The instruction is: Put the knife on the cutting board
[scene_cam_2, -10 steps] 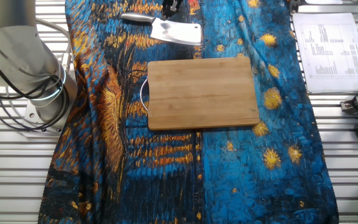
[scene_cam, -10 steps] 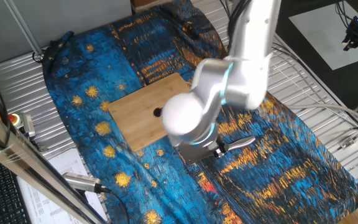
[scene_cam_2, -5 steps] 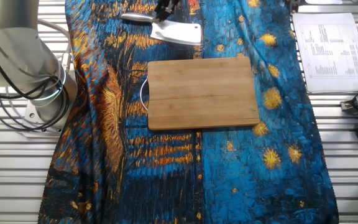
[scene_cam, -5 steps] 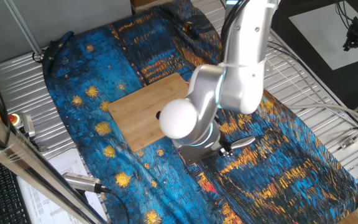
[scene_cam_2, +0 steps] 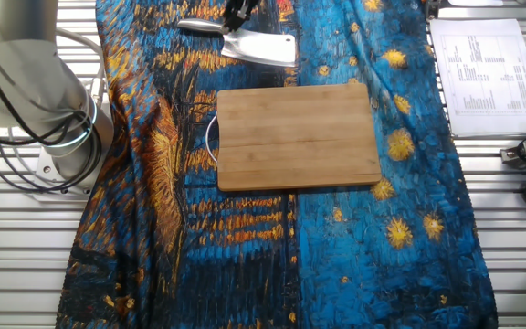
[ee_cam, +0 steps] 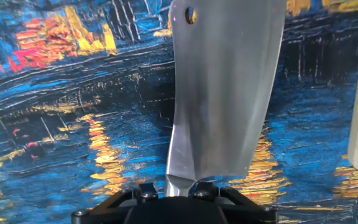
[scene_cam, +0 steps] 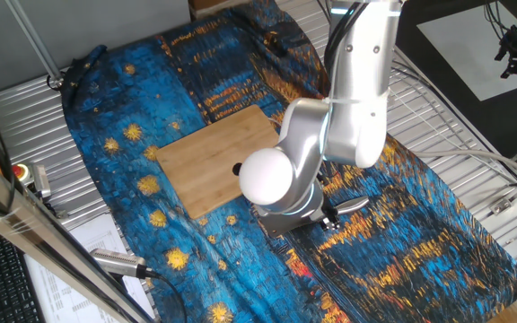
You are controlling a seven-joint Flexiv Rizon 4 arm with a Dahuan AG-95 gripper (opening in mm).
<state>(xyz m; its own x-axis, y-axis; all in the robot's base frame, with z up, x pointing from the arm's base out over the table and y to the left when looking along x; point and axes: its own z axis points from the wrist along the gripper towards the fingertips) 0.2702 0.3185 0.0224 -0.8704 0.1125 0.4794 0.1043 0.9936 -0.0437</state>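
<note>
Hand view: end effector (ee_cam: 179, 198) at cleaver (ee_cam: 224, 87) at blade-handle junction. Clamp, lift clear of cloth (scene_cam_2: 153, 164), keep blade flat, carry over bamboo board (scene_cam_2: 298, 136), lower gently.

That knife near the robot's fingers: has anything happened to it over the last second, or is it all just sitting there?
The gripper came down from just beyond the knife onto the spot where blade meets handle. The knife has not moved; it still lies on the cloth beside the cutting board. Whether the fingers have clamped yet is unclear. The board has not moved.
</note>
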